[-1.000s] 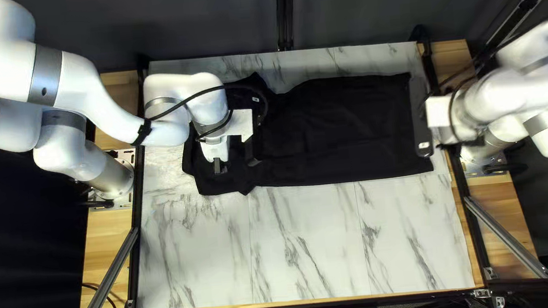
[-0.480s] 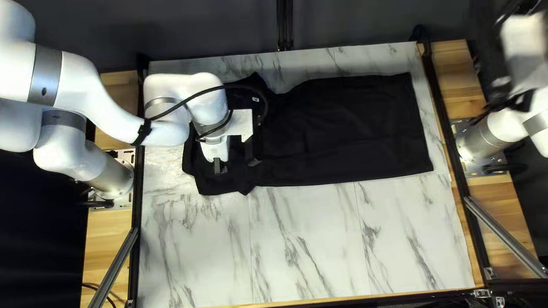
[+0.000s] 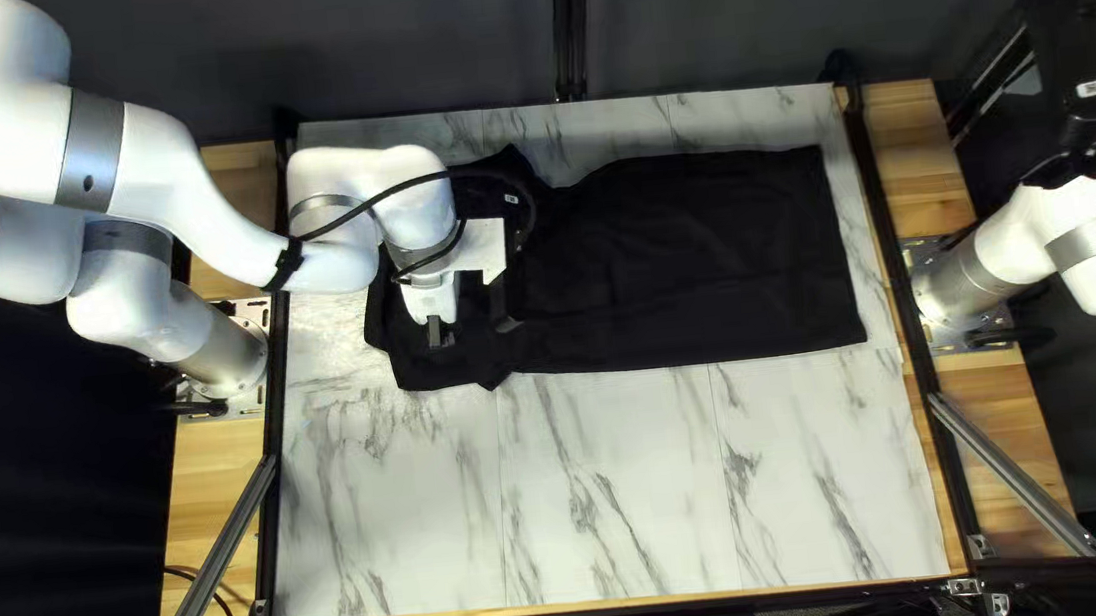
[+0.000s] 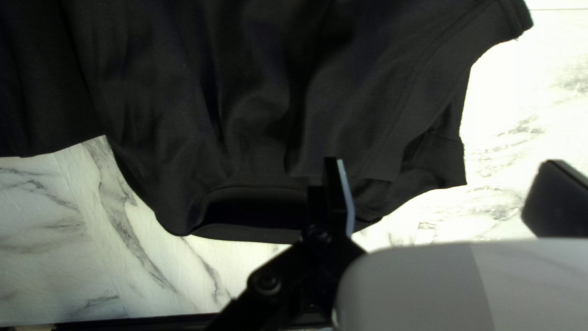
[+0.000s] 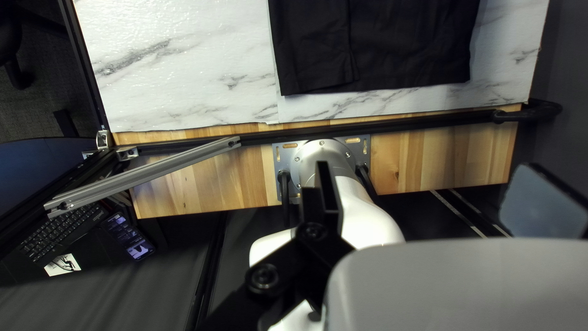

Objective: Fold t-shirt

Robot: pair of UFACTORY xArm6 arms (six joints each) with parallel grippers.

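Observation:
A black t-shirt (image 3: pixel 704 253) lies stretched sideways across the far half of the table, its straight end at the right of the top left view. Over its collar end stands my left gripper (image 3: pixel 470 329), which hides part of the cloth. From the left wrist, the t-shirt (image 4: pixel 245 104) shows its collar opening and a short sleeve; my left gripper (image 4: pixel 444 168) is open there, one finger over the collar's edge. My right gripper (image 3: pixel 1069 44) is raised beyond the table's right edge. Its fingers stand wide apart in the right wrist view, where the gripper (image 5: pixel 429 168) holds nothing.
The near part of the marble-patterned tabletop (image 3: pixel 619 489) is bare. Metal braces (image 3: pixel 1017 477) run along both near corners. My right arm's base (image 5: pixel 321 153) is bolted beside the table. A dark curtain (image 3: pixel 415 40) hangs behind the far edge.
My right arm has swung up and away from the t-shirt's straight end, outward past the table's right side. The left arm and the cloth look unmoved.

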